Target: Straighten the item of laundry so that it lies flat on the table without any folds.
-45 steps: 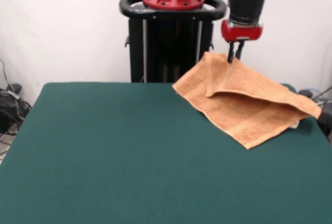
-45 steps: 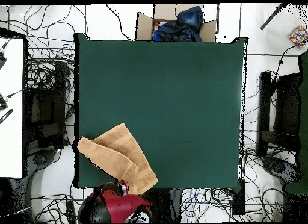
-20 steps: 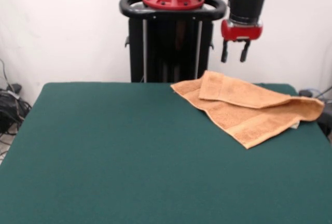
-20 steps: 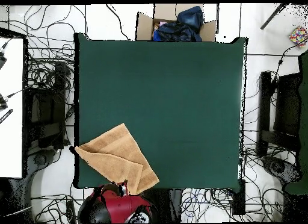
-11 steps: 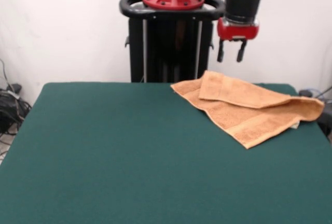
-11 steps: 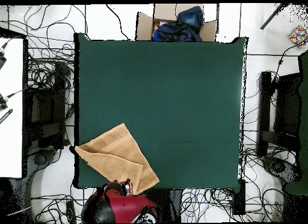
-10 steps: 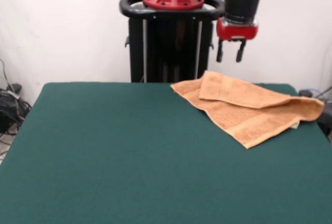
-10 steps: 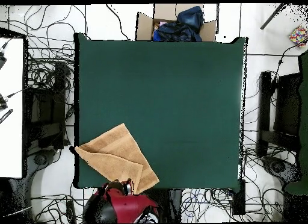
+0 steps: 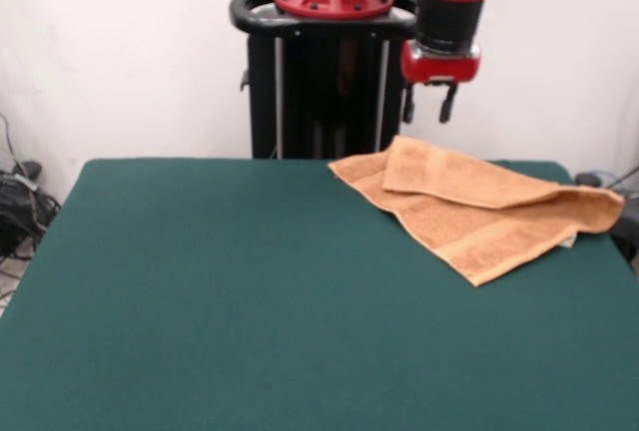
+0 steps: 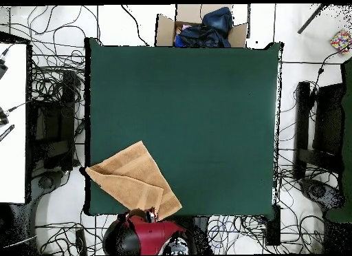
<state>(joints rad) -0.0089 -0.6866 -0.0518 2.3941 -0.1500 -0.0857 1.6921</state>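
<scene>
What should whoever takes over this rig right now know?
Gripper: open, empty, raised above the towel's far corner, touching nothing.
Towel: lies at one corner of the table, a flap folded across its top; one end reaches the table's edge.
Done: nothing that shows; the towel is not flat.
Left: grasp the flap, unfold it, and spread the towel flat, preferably further onto the table.

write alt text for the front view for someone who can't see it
An orange-tan towel lies on a dark green table toward its far right, with one part folded over the rest, so it is not flat. A red and black robot arm hangs above the towel's far corner, its gripper open, empty and clear of the cloth.
</scene>
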